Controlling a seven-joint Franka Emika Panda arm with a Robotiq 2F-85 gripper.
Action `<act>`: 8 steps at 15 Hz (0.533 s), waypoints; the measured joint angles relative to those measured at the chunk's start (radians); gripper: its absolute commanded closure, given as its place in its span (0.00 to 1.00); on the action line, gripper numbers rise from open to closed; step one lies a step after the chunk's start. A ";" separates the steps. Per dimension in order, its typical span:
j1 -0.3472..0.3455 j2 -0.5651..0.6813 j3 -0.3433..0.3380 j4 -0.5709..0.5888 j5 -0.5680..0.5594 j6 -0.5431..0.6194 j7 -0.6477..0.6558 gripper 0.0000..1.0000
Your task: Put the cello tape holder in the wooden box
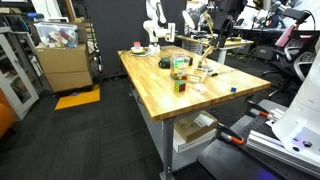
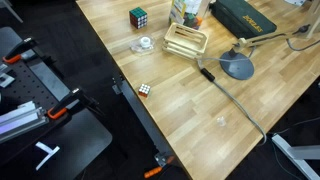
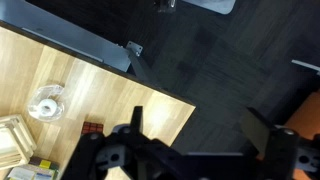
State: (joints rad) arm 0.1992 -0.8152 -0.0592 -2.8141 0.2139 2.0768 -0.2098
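Nothing of the task is done yet, as far as the views show. In the wrist view the tool (image 3: 193,125) hangs over the dark floor just off the worktop (image 2: 200,115) edge. Its jaws are spread wide and nothing is between them.

Nearest on the worktop in an exterior view, close to the front edge, lies a small puzzle cube (image 2: 144,89). Right of it and a little farther stands the grey round base of a desk lamp (image 2: 238,67).

Farther in sits the clear cello tape holder (image 2: 144,45). It rests flat on the wood, left of the wooden box (image 2: 186,41), near it but not touching and plainly outside it. The wrist view shows the same pair, holder (image 3: 46,102) and box (image 3: 12,145), both well left of the tool.

Farthest are a larger Rubik's cube (image 2: 139,16) and a dark oblong case (image 2: 245,17).

Every step is left, I judge. The tool must come in over the holder, close on it, lift it, carry it the short way right and release it inside the box.
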 measured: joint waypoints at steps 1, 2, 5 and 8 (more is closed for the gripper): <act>0.000 0.002 0.000 -0.006 0.000 -0.003 0.000 0.00; 0.000 0.005 0.000 -0.010 0.000 -0.003 0.000 0.00; 0.000 0.008 0.000 -0.010 0.000 -0.003 0.000 0.00; 0.000 0.008 0.000 -0.010 0.000 -0.003 0.000 0.00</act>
State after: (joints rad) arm 0.1992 -0.8074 -0.0591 -2.8245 0.2137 2.0741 -0.2098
